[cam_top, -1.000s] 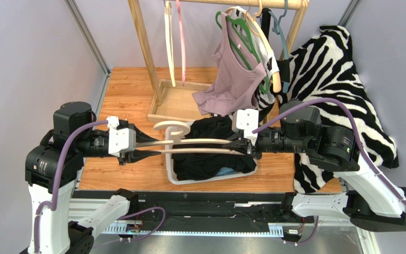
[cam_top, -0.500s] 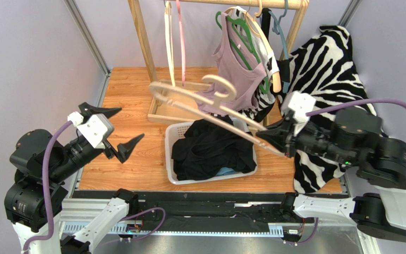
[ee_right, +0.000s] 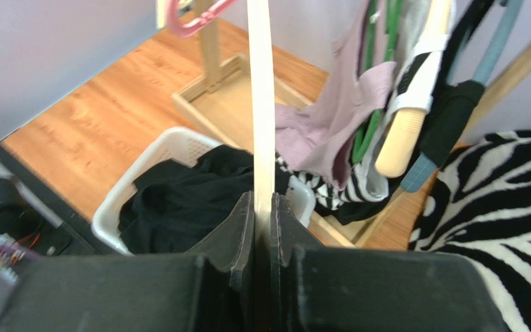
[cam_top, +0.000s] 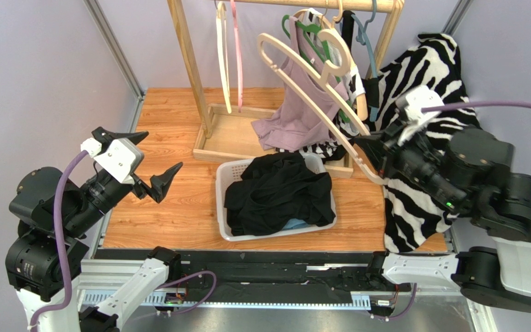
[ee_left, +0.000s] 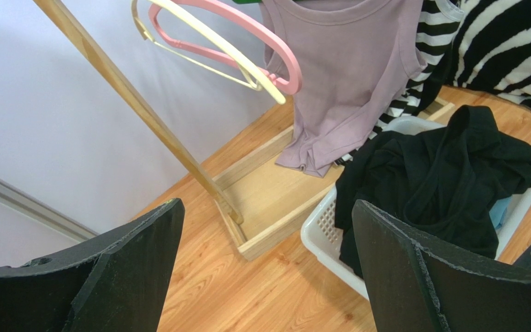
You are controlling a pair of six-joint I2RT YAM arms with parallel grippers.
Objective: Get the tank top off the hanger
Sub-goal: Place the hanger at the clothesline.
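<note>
Beige hanger (ee_right: 261,104), clamped in right gripper (ee_right: 263,202)

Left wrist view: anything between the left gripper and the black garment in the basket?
Nothing visible. The open left gripper has the black garment off to its right; only bare tabletop and the near rim of the white basket lie between them.

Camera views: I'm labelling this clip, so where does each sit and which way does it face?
Top external: above and behind the robot, looking down on rack and basket, showing left gripper open, right gripper shut on the beige hanger.
Left wrist: faces the lilac tank top; its two black fingers frame the bottom.
Right wrist: looks along the hanger; its fingers show.
Shared: all see the basket.
</note>
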